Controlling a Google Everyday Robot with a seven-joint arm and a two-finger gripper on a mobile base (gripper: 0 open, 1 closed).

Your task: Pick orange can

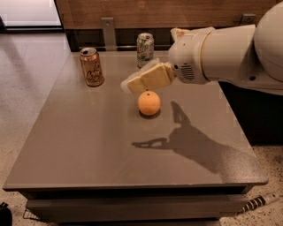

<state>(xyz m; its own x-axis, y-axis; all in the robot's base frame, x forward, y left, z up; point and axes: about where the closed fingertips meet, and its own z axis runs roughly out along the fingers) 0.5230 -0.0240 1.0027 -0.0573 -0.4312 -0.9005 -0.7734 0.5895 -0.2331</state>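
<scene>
Item count on the counter [88, 145]: two cans and one fruit, three items in all. One arm [225, 53] is entering from the right side of the view and is carrying one gripper [129, 84].

1. The orange can [91, 67] is standing upright near the back-left corner of the counter, close to the left edge. Nothing is touching it.
2. The pale green-white can [144, 49] is standing upright at the back edge, near the middle of that edge and well apart from the orange can.
3. The round orange fruit [149, 103] is sitting near the middle of the counter, apart from both cans.

The gripper is hovering above the counter, appearing just over the fruit, and is pointing left toward the orange can. Open counter surface is showing between its tip and that can. Whether the gripper is apart or together cannot be told from this view; it is holding nothing that can be seen.

The front half of the counter is carrying only the arm's shadow [185, 145]. A strip of bare surface is running along the left edge in front of the orange can. A wooden wall panel [132, 13] is standing directly behind the back edge.
</scene>
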